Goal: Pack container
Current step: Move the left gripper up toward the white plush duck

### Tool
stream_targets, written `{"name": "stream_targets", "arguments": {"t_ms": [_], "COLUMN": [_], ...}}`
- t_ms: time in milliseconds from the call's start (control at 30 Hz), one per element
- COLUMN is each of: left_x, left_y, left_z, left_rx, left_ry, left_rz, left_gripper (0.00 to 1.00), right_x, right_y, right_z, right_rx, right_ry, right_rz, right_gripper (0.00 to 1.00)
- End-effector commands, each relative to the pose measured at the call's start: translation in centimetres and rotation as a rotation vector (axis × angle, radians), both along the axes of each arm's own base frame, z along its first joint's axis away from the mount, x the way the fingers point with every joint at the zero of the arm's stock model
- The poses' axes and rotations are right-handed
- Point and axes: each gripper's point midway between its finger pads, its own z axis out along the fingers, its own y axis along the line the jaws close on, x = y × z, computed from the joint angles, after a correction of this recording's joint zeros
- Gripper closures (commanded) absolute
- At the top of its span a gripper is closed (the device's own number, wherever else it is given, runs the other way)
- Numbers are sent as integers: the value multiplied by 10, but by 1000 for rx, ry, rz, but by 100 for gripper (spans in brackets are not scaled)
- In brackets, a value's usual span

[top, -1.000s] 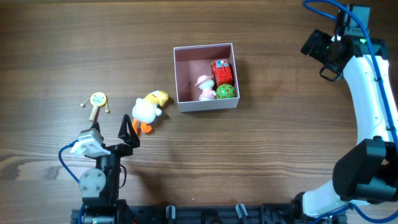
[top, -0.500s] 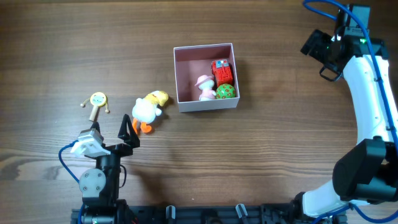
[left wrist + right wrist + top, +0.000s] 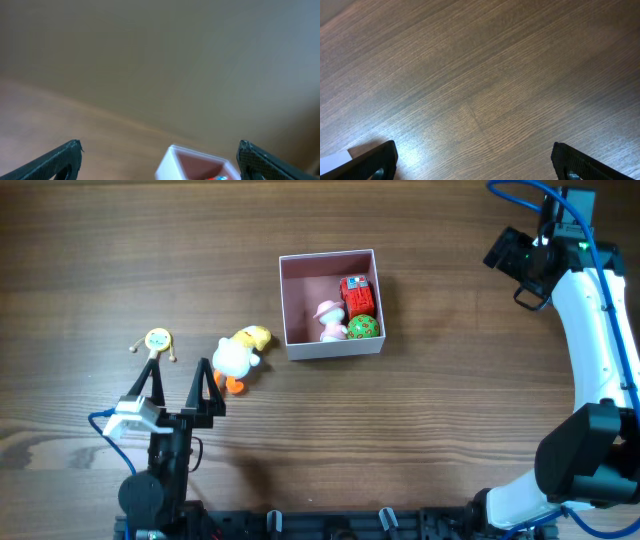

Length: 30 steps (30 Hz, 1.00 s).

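Observation:
The container [image 3: 295, 305], a white-walled box with a pink inside, stands at the table's middle. It holds a red toy [image 3: 357, 295], a pink figure [image 3: 329, 320] and a green ball [image 3: 363, 327]. A white and yellow duck [image 3: 238, 357] lies left of it on the table. My left gripper [image 3: 178, 385] is open and empty, just near-left of the duck. Its wrist view shows the container's corner [image 3: 167, 167] between the open fingers. My right gripper [image 3: 520, 260] is open and empty at the far right, over bare wood [image 3: 475, 160].
A small yellow rattle toy [image 3: 157, 342] lies left of the duck, close to my left gripper's left finger. A white corner [image 3: 335, 160] shows at the lower left edge of the right wrist view. The table is dark wood.
My left gripper has turned and lifted, so both fingers now point away from the table's near edge, beside the duck. The right arm and the toys have not moved.

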Motion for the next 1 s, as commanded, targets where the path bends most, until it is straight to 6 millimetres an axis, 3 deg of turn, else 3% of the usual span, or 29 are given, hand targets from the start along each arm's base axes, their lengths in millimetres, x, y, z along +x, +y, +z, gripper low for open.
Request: {"name": "stream_targets", "arguments": {"t_ms": [0, 267, 400, 500, 633, 733, 867, 967], "left_x": [-11, -17, -4, 11, 25, 37, 59, 75], "left_y": [-22, -29, -46, -58, -85, -91, -88, -66], "left_z": [23, 89, 118, 127, 121, 107, 87, 52], "left_rx": [-4, 55, 166, 175, 175, 157, 137, 122], "left_ry": [-67, -53, 43, 142, 212, 279, 431, 703], "left_rz": [-141, -167, -246, -335, -521, -573, -565, -442], "left_gripper": [0, 0, 0, 0, 0, 0, 1, 0], "right_x": [1, 1, 1, 1, 1, 1, 1, 1], "right_y": [2, 2, 2, 2, 2, 2, 2, 2], "right_z": [-5, -5, -5, -5, -5, -5, -5, -5], "right_rx": [11, 11, 11, 11, 11, 11, 11, 11], "right_ry": [7, 7, 7, 7, 7, 7, 7, 7], "right_rz": [6, 6, 6, 6, 6, 6, 6, 6], "right_gripper": [0, 0, 0, 0, 0, 0, 0, 0]}}
